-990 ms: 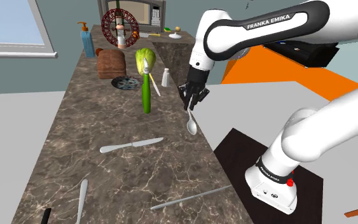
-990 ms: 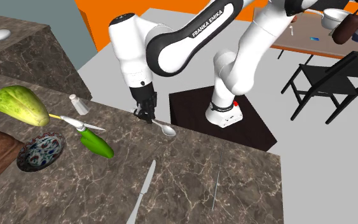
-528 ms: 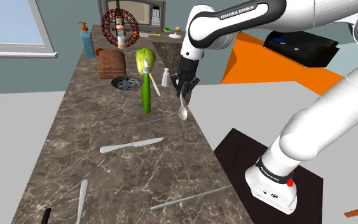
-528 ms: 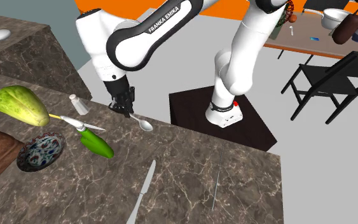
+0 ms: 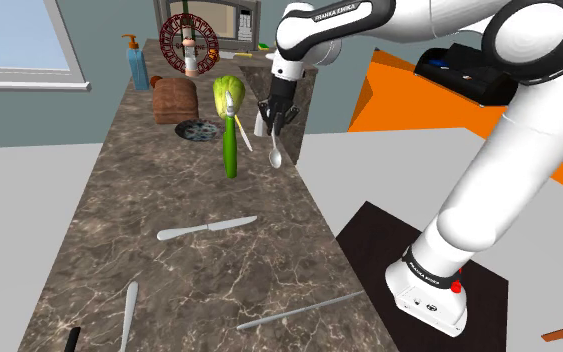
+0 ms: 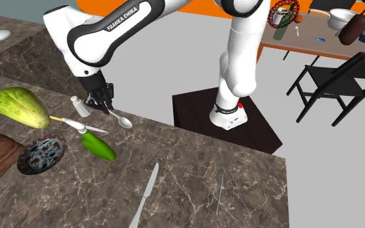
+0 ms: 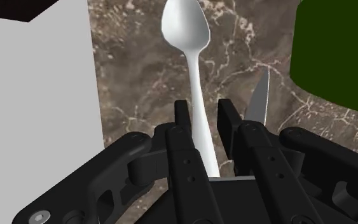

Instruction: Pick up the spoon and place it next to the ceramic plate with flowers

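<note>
Two fingers (image 7: pixel 182 124) clasp spoon (image 7: pixel 185 27); arm (image 6: pixel 119 21) reads "FRANKA EMIKA".

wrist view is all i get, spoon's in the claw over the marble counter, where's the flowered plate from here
Observer: The plate lies past the cucumber, on its far side from the spoon.
Operator: any room beside it
Observer: In the shoulder view, bare counter shows on the plate's near side, and a brown loaf sits right behind it.
Operator: anything close to the claw
Observer: A small white shaker stands on the counter right by the claw.
</note>
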`<state>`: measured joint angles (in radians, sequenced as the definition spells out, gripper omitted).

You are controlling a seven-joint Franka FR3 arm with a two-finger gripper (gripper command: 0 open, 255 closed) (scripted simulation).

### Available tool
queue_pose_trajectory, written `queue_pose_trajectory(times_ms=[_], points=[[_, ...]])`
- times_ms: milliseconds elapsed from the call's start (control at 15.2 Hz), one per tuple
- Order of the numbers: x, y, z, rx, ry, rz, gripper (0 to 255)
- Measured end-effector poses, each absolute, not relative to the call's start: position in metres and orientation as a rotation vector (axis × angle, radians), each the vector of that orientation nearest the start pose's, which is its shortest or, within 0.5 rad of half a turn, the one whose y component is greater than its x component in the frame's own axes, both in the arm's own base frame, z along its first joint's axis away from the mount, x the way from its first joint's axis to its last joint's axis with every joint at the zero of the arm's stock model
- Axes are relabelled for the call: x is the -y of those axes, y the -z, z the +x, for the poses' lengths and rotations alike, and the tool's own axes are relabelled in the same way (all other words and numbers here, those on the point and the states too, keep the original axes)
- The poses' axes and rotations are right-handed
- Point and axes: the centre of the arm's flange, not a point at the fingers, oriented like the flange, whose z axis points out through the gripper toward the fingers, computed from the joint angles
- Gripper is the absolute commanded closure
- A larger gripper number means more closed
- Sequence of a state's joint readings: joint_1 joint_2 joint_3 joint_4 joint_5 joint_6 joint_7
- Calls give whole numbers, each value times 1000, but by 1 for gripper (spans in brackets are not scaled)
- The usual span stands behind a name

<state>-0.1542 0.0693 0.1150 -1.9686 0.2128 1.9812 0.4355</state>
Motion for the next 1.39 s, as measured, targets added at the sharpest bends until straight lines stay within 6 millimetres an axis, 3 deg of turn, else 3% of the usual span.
queue_pose_trajectory(times_ms=[396, 1386], points=[[51, -431, 636, -824, -141, -2836, 255], [53, -363, 643, -817, -117, -2834, 255]])
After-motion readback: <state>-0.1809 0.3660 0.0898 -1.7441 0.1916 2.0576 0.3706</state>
